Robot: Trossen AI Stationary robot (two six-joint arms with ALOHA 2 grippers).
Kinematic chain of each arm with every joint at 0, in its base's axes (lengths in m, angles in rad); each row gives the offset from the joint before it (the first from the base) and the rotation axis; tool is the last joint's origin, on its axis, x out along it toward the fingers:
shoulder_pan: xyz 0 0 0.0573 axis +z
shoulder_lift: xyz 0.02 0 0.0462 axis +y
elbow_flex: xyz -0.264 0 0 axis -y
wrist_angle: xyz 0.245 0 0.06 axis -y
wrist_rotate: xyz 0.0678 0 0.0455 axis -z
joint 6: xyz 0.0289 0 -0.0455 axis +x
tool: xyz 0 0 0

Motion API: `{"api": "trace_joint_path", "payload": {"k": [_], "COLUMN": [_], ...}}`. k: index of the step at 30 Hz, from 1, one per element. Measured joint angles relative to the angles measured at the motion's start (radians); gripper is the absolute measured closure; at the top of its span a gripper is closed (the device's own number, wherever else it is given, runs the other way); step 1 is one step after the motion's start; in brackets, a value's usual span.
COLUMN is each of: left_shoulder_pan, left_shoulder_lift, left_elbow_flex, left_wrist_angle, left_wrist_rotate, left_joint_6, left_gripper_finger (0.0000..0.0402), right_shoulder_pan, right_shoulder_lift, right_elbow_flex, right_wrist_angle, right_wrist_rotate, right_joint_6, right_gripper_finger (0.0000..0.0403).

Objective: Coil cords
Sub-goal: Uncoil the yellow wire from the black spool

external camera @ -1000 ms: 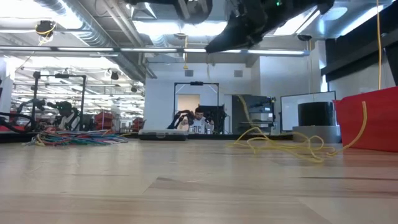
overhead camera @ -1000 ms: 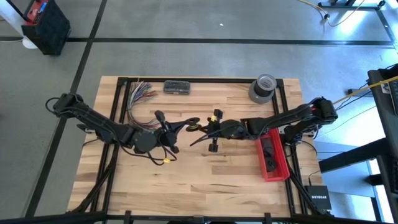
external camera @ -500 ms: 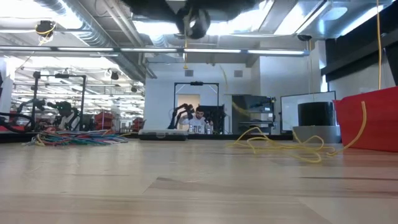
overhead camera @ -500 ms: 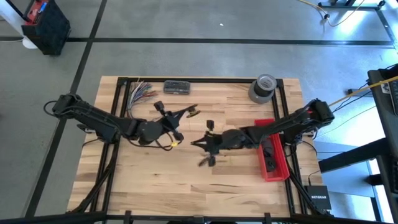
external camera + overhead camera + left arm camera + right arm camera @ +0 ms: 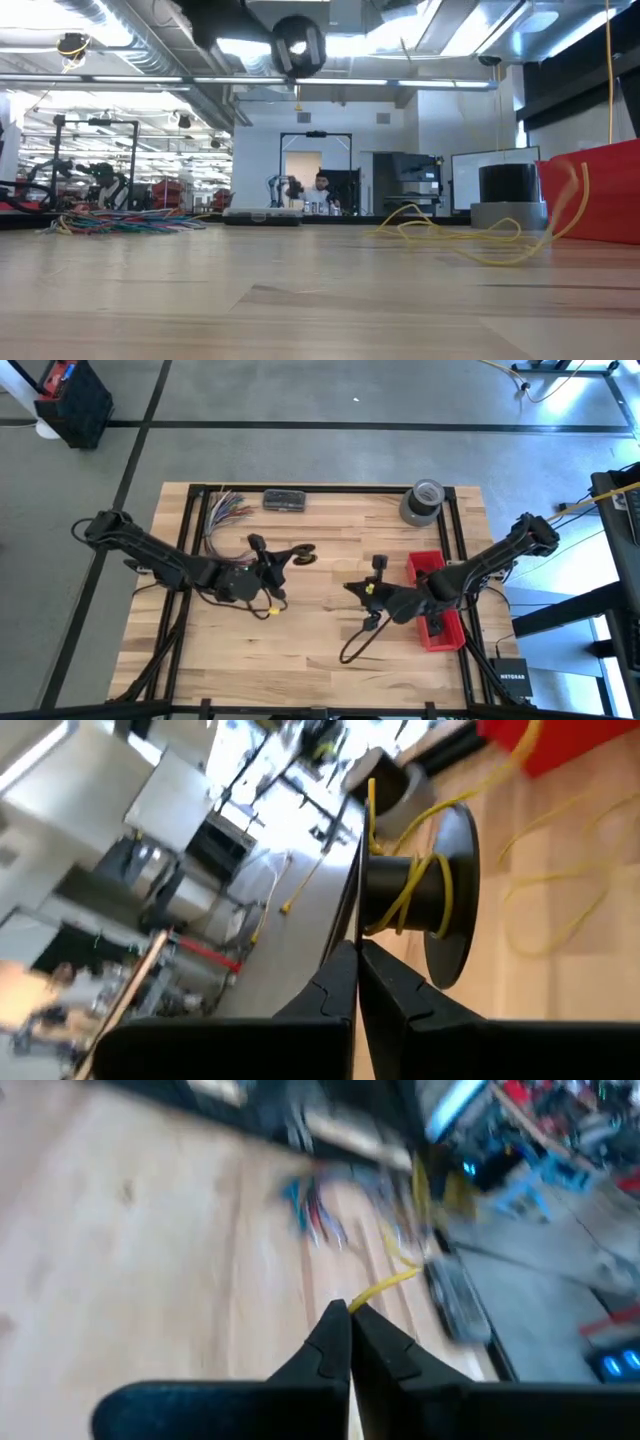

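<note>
Over the table's middle in the high view the left gripper [image 5: 288, 556] is clamped on a black spool [image 5: 430, 890] wound with yellow cord [image 5: 425, 892], while the right wrist view shows the right gripper [image 5: 349, 1312] pinching the cord's end.

Both end effectors [image 5: 283, 557] [image 5: 352, 588] closed, mid-table.

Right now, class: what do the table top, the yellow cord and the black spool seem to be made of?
Table top: pale wood strips with visible grain, matt finish.
Yellow cord: thin, limp, smooth, probably plastic-coated.
Black spool: dark, plain, likely plastic; unclear.
</note>
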Motion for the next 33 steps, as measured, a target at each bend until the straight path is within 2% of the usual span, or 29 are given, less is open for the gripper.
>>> {"api": "trace_joint_path", "payload": {"k": [4,8,11,14,16,20,26,30,33], "left_shoulder_pan": [-0.058,-0.088,-0.081,-0.071,-0.064,-0.039,0.004,0.029,0.039], "left_shoulder_lift": [-0.016,-0.023,-0.024,-0.023,-0.022,-0.022,-0.021,-0.014,-0.013], "left_elbow_flex": [0.000,0.000,0.000,0.000,-0.001,0.000,0.000,0.000,0.000], "left_wrist_angle": [0.088,0.179,0.274,0.280,0.301,0.336,0.317,0.231,0.135], "left_wrist_rotate": [0.032,0.120,0.158,0.255,0.279,0.277,0.242,0.140,0.098], "left_joint_6": [0.067,0.117,0.129,0.120,0.118,0.073,0.006,-0.014,-0.025], "left_gripper_finger": [0.0402,0.0402,0.0402,0.0402,0.0402,0.0401,0.0402,0.0402,0.0402], "right_shoulder_pan": [-0.019,-0.063,-0.102,-0.143,-0.167,-0.176,-0.143,-0.073,-0.019], "right_shoulder_lift": [0.010,0.042,0.092,0.170,0.218,0.304,0.356,0.319,0.253], "right_elbow_flex": [-0.085,-0.183,-0.226,-0.229,-0.226,-0.189,-0.083,-0.014,0.034], "right_wrist_angle": [-0.023,0.119,0.320,0.436,0.499,0.602,0.600,0.536,0.434], "right_wrist_rotate": [0.040,0.023,-0.075,-0.166,-0.220,-0.324,-0.407,-0.392,-0.291], "right_joint_6": [0.079,0.084,0.044,-0.009,-0.022,-0.047,-0.130,-0.226,-0.258], "right_gripper_finger": [0.0400,0.0400,0.0400,0.0400,0.0400,0.0400,0.0400,0.0400,0.0400]}}
